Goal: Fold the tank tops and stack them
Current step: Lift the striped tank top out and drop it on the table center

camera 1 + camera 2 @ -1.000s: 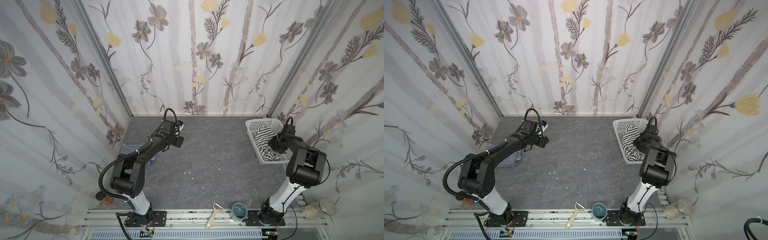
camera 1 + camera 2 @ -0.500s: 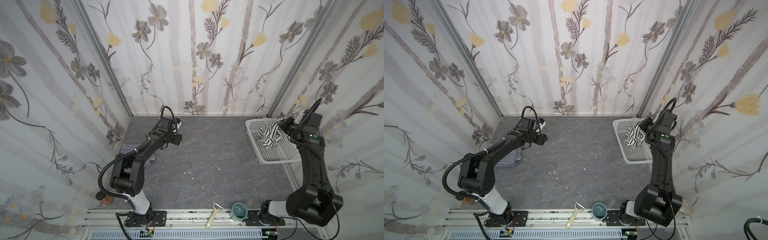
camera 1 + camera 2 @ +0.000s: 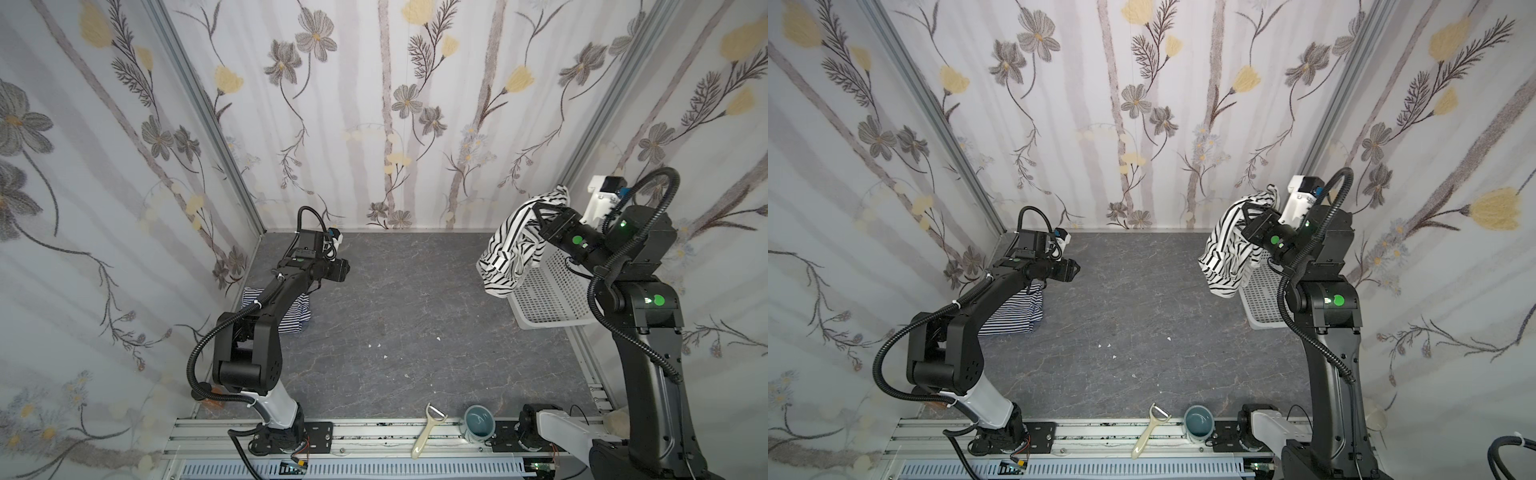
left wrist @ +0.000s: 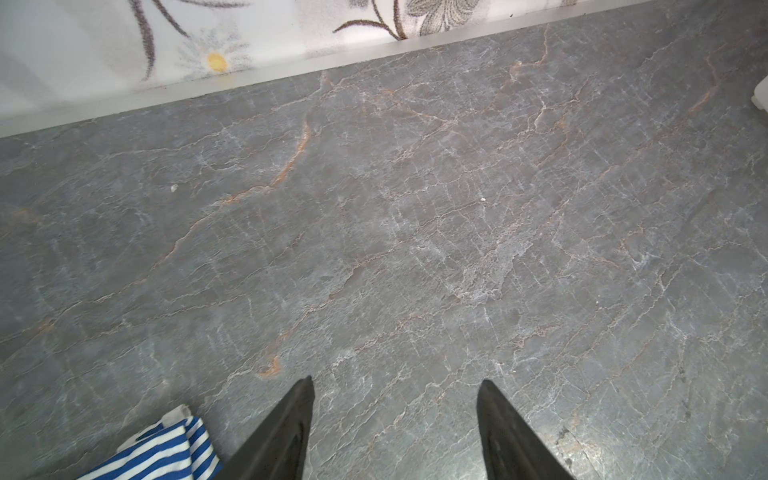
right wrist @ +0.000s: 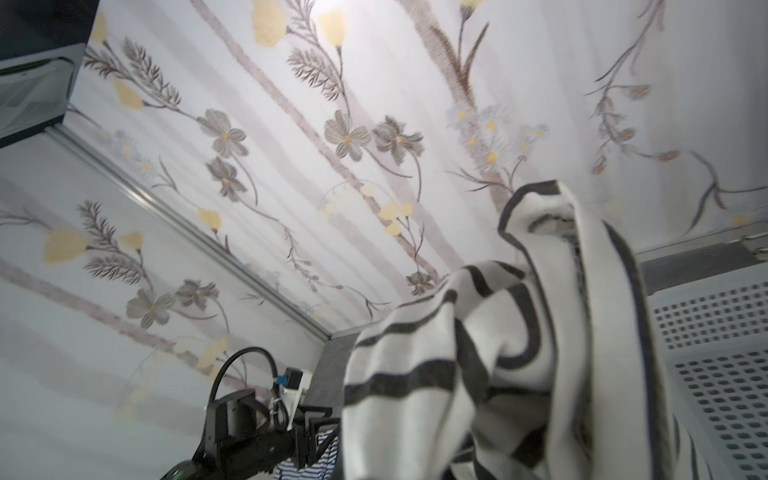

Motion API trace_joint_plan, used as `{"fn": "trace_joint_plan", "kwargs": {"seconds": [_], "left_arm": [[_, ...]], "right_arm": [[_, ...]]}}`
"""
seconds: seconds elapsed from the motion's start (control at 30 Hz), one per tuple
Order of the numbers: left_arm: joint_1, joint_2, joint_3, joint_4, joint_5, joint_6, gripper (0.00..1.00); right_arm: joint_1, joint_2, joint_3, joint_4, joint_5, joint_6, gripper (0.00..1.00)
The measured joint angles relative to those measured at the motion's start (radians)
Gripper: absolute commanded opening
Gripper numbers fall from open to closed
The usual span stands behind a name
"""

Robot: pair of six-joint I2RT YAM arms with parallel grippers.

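Black-striped tank top (image 3: 508,257) has just been lifted out of the white basket (image 3: 548,301), where it lay a second ago. It now hangs bunched over the basket's inner rim, ready to be laid out for folding. Right end effector (image 3: 540,210) is pinched shut on its upper fold, while the left end effector (image 4: 395,382) stands spread and empty over bare bench (image 3: 395,316), just beside the navy-striped tank top (image 4: 166,453) lying at the bench's left side.

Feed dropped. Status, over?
Right end effector shut on black-striped tank top, near basket. Left end effector open, empty. Navy-striped tank top on table. No obstruction.
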Motion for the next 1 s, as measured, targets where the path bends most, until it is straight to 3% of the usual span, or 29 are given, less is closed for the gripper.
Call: {"fn": "trace_joint_plan", "kwargs": {"seconds": [0.3,0.53,0.77,0.9,1.0], "left_arm": [[0.019,-0.084,-0.059,0.0,-0.002,0.008,0.64],[0.027,-0.137,-0.112,0.0,-0.008,0.029,0.64],[0.0,-0.171,-0.17,0.003,-0.005,0.061,0.64],[-0.122,-0.172,-0.235,0.004,-0.047,0.123,0.64],[-0.205,-0.159,-0.266,0.001,-0.061,0.161,0.64]], "right_arm": [[0.296,0.234,0.036,0.131,-0.042,0.089,0.0],[0.355,0.361,0.063,0.268,-0.057,0.177,0.0],[0.357,0.34,-0.273,0.328,0.034,0.213,0.0],[0.404,0.34,-0.548,0.292,0.063,0.22,0.0],[0.429,0.345,-0.649,0.273,0.073,0.219,0.05]]}}
